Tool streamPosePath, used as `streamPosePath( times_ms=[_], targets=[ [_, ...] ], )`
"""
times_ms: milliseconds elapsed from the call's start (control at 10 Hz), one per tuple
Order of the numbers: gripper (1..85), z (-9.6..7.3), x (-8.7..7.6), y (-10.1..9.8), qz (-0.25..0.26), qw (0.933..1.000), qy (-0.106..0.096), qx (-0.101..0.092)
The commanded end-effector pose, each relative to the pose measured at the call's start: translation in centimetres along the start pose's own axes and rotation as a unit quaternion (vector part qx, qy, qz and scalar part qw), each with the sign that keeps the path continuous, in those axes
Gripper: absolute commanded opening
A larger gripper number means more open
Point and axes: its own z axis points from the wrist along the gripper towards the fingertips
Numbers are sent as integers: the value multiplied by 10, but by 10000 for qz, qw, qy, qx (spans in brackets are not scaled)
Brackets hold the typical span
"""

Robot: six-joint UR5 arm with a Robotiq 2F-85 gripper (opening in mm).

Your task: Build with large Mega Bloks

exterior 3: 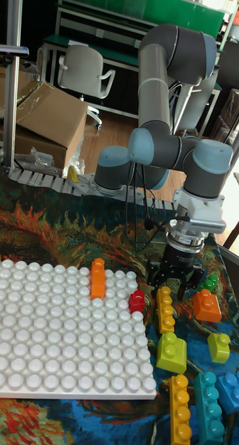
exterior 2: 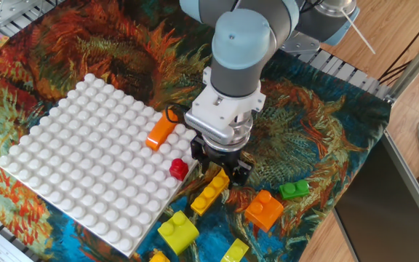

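Note:
My gripper [exterior 2: 222, 172] [exterior 3: 176, 282] hangs open, pointing down, just above the far end of a yellow four-stud bar [exterior 2: 211, 193] [exterior 3: 165, 310] that lies on the cloth beside the baseplate's edge. Nothing is held between the fingers. An orange bar [exterior 2: 161, 132] [exterior 3: 98, 278] and a red one-stud cube [exterior 2: 178, 169] [exterior 3: 137, 301] sit on the white baseplate [exterior 2: 78, 167] [exterior 3: 57, 334]. Loose on the cloth are an orange brick [exterior 2: 264, 209] [exterior 3: 205, 306], a small green brick [exterior 2: 294, 190] [exterior 3: 211, 282] and a lime-yellow brick [exterior 2: 178, 231] [exterior 3: 171, 351].
A small yellow brick [exterior 2: 235, 251] [exterior 3: 218, 345], another yellow bar [exterior 3: 179, 409] and teal bricks [exterior 3: 210, 410] lie near the front edge. The table's right edge [exterior 2: 362, 182] drops off past the patterned cloth. A cardboard box [exterior 3: 46, 122] stands behind the table.

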Motion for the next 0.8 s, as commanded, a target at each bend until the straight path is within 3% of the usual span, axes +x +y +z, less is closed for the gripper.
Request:
streamPosePath(
  times_ms=[0, 200, 400, 500, 600, 700],
  targets=[
    [633, 12, 9, -1, 170, 9997, 194, -6],
    [600, 23, 13, 13, 431, 9987, 261, 5],
    [577, 18, 16, 21, 500, 9983, 284, 6],
    [457, 12, 17, 17, 467, 9985, 278, 90],
    [30, 8, 18, 14, 501, 9983, 278, 129],
    [13, 5, 17, 15, 453, 9987, 232, 75]
  ],
)
